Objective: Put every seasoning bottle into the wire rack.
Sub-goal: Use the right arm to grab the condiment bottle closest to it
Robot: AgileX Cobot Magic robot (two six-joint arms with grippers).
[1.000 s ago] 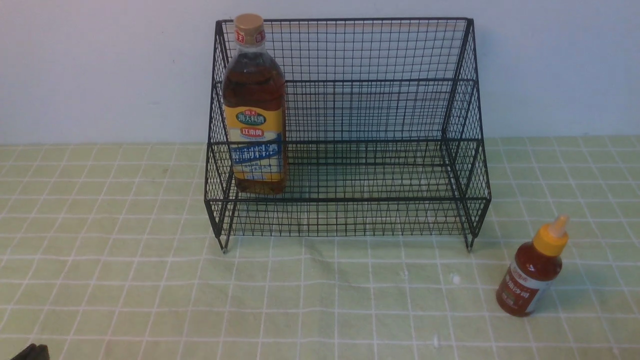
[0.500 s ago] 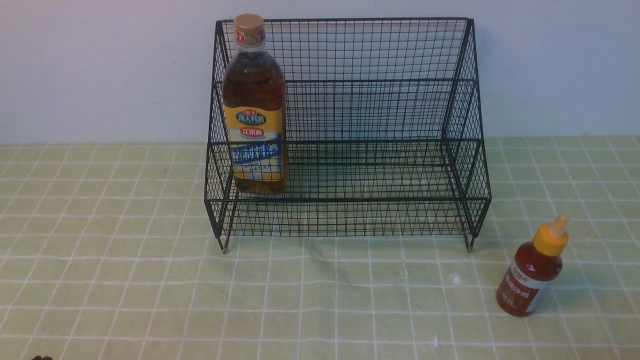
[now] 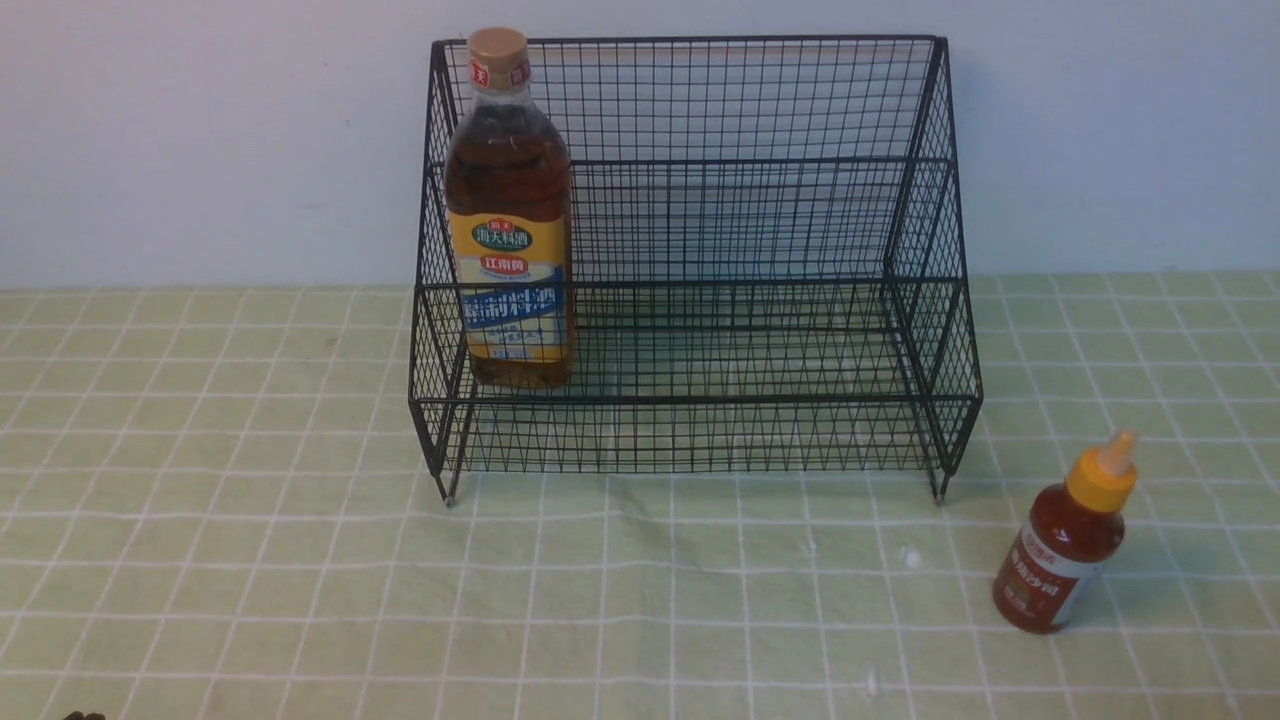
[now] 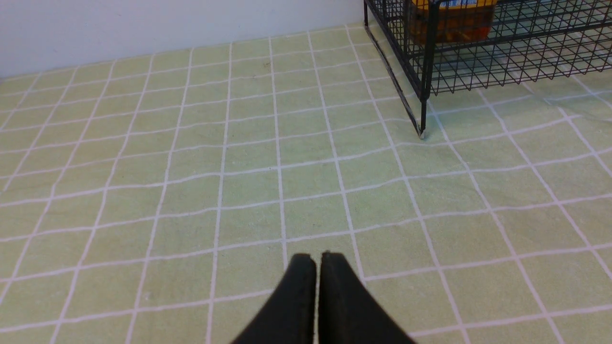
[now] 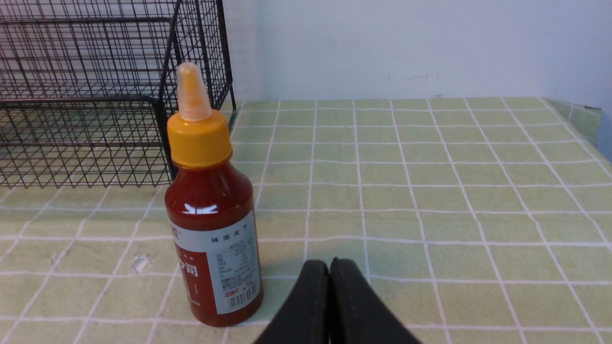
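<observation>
The black wire rack stands at the back of the table. The tall amber seasoning bottle with a tan cap stands upright in the left end of its lower tier; its base shows in the left wrist view. The small red sauce bottle with a yellow nozzle cap stands on the cloth, outside the rack's right front foot. My right gripper is shut and empty, close beside that bottle. My left gripper is shut and empty, low over the cloth, well short of the rack.
A green checked cloth covers the table up to a pale wall. The cloth's right edge shows in the right wrist view. A dark tip of the left arm shows at the front view's bottom left.
The dark tip of the left arm has drawn back almost out of the front view's bottom-left corner. Bottles and rack have not moved.
</observation>
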